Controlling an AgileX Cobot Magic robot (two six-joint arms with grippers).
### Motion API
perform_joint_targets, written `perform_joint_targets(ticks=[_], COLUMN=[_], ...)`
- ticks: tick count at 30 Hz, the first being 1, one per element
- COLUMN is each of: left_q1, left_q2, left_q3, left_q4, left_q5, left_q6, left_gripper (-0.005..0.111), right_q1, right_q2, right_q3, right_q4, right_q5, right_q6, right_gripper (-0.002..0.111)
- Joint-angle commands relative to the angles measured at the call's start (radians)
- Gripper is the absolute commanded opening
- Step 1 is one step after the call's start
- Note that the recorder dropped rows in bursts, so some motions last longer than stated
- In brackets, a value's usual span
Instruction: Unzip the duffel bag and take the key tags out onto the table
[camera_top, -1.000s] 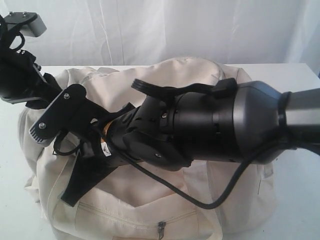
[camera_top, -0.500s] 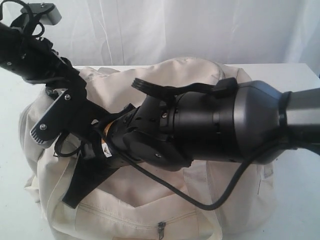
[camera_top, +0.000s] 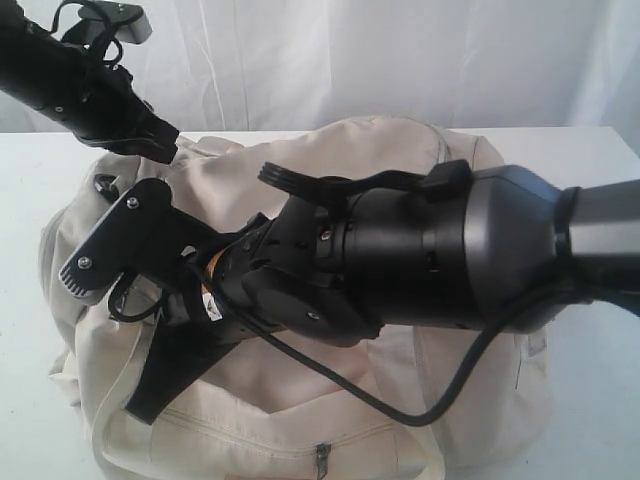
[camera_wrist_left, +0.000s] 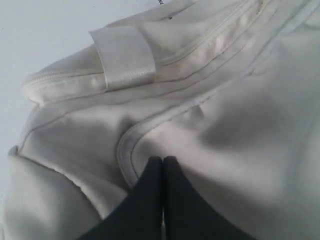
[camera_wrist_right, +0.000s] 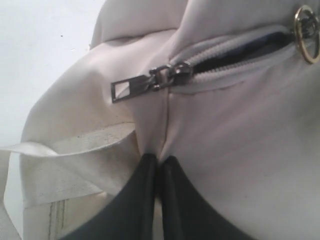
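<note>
The cream duffel bag (camera_top: 400, 150) lies on the white table (camera_top: 25, 190). My right gripper (camera_wrist_right: 159, 159) is shut on a fold of the bag's fabric (camera_wrist_right: 240, 150), just below the grey zipper slider and its flat pull (camera_wrist_right: 131, 87). Beyond the slider the zipper gapes a little and dark lining (camera_wrist_right: 245, 50) shows. In the exterior view the right gripper (camera_top: 140, 395) reaches over the bag's front left. My left gripper (camera_top: 165, 140) hangs over the bag's left end, shut with nothing between its fingers (camera_wrist_left: 163, 159), close above a seam (camera_wrist_left: 125, 150). The key tags are hidden.
A metal ring (camera_wrist_right: 305, 32) hangs at the far end of the zipper gap. A shiny webbing handle (camera_wrist_left: 125, 57) crosses the bag's end, and another strap (camera_wrist_right: 50, 150) lies beside my right gripper. The front pocket's zipper pull (camera_top: 322, 458) sits low at the front. A white curtain (camera_top: 350, 60) is behind.
My left arm has swung back from the bag's left side to above its left end. The right arm and the bag have hardly moved.
</note>
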Motion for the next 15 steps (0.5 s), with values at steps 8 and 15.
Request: perform_joint_targets(ticks=[8, 15], left_q1=[0.000, 0.000], left_q2=[-0.218, -0.427], left_q3=[-0.001, 0.183], left_q4=[0.140, 0.160], left_q5=[0.283, 0.321], left_q6=[-0.155, -0.212], left_gripper=[0.000, 0.000], right_q1=[0.005, 0.005], right_q2=[-0.007, -0.079], right_q3=[0.004, 0.004], right_q4=[0.027, 0.047], right_q5=[0.030, 0.034], right_q6=[0.037, 0.064], right_gripper=[0.009, 0.056])
